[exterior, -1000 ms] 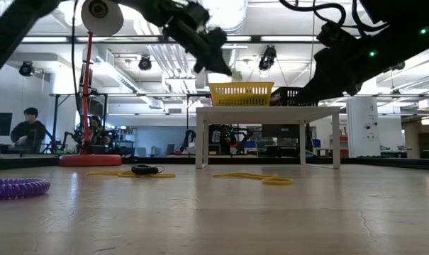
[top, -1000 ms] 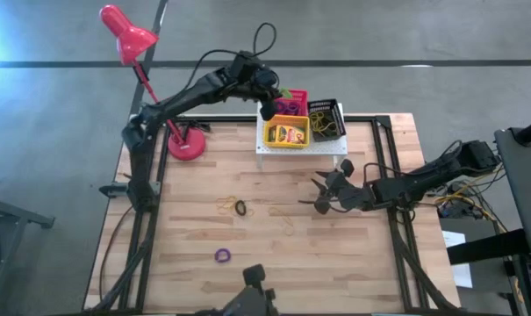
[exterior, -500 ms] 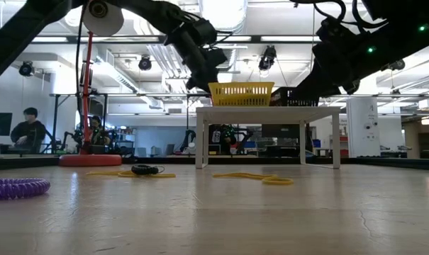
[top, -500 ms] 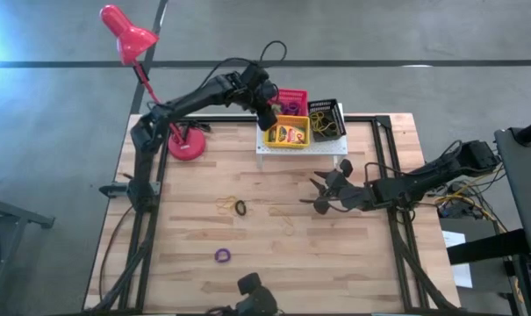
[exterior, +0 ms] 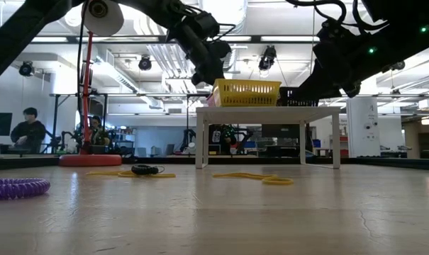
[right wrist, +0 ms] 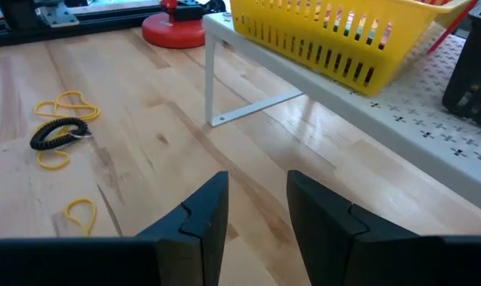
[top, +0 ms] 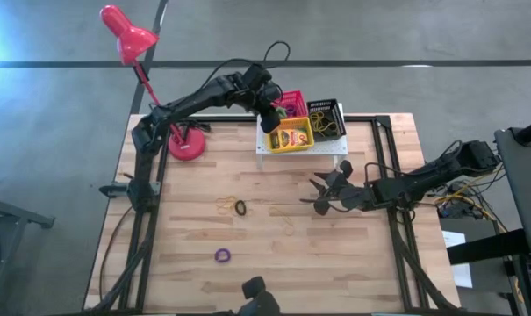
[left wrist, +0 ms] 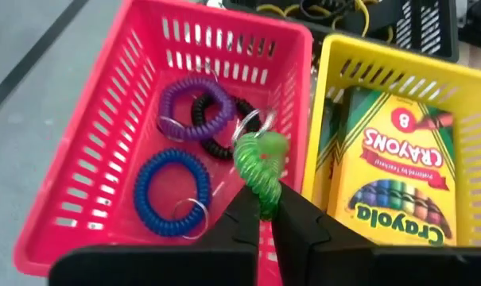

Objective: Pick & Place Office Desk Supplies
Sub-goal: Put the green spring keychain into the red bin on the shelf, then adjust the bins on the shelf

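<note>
My left gripper [left wrist: 265, 213] [top: 269, 117] hangs over the white shelf, shut on a green coil loop [left wrist: 261, 168]. Below it is the pink-red basket [left wrist: 89, 199] [top: 293, 96], holding purple [left wrist: 194, 105], black [left wrist: 224, 131] and blue [left wrist: 172, 191] coil loops. The yellow basket [top: 302, 145] [left wrist: 383, 75] stands askew beside it with a crayon box [left wrist: 395, 175] lying flat inside. The black basket [top: 326, 118] holds yellow loops. My right gripper [top: 321, 198] [right wrist: 256, 210] is open, low over the table near the shelf's near edge. My left gripper pinches the green coil loop by one end [left wrist: 264, 199] between its two fingertips, coming from above and pointing down. The coil sticks out beyond the fingers, lowered to the pink-red basket's rim. Its metal key ring [left wrist: 252, 123] is at the free end.
On the tabletop lie a black loop among yellow ones [top: 237, 207] [right wrist: 57, 131], another yellow loop [exterior: 264, 178] and a purple coil [top: 222, 255] [exterior: 15, 188]. The red lamp's base [top: 186, 146] stands left of the white shelf [top: 302, 156]. A person [exterior: 28, 131] sits far behind.
The yellow basket has turned about on the shelf and slid a little toward the table's right. My left gripper has shifted slightly toward the pink-red basket, still shut on the green coil. My right arm has kept still.
</note>
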### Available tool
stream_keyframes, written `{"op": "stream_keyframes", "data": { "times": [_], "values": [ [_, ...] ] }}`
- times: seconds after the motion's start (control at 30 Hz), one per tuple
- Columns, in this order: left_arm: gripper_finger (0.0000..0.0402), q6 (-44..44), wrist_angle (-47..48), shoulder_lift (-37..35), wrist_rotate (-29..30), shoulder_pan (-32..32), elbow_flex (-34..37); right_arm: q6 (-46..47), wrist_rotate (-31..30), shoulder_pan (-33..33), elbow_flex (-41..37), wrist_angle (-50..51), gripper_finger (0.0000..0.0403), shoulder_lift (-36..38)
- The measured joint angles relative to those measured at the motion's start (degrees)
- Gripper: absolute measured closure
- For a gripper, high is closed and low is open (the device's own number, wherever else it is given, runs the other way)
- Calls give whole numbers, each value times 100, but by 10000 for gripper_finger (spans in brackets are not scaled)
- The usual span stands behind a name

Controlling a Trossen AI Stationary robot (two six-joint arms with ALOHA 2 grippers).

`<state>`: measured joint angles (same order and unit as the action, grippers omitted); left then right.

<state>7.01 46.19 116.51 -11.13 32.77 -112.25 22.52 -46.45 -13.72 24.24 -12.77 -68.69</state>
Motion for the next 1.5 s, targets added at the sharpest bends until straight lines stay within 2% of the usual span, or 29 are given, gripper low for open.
{"op": "stream_keyframes", "data": {
  "times": [0.1,0.37,0.5,0.6,0.7,0.93,1.03,1.17,1.33,1.43,1.5],
  "values": [
    [362,6,-6,0,1,27,-37,0,4,0,-1,-1,280,0],
    [257,153,65,-3,15,60,-118,-19,4,0,-4,1,280,0],
    [241,153,438,-106,98,60,-551,-26,4,0,-4,2,280,0],
    [255,278,1115,-157,613,86,-934,-39,4,0,-4,4,280,0],
    [291,369,1615,-149,1221,220,-1015,-54,-1,2,-4,6,280,0],
    [393,302,1780,-133,1302,672,-382,-65,-1,2,-4,28,280,0],
    [394,339,1260,-133,1289,736,90,-91,95,-23,64,87,280,73],
    [395,369,693,-131,1268,740,563,-380,777,-74,430,344,280,426],
    [395,369,209,-131,1095,735,833,-301,1471,-60,1451,2054,280,926],
    [395,370,87,-133,1007,735,879,-358,1421,83,2221,2985,280,1099],
    [395,414,-54,-133,1005,735,912,-383,1265,433,2794,3553,280,1110]
  ]
}}
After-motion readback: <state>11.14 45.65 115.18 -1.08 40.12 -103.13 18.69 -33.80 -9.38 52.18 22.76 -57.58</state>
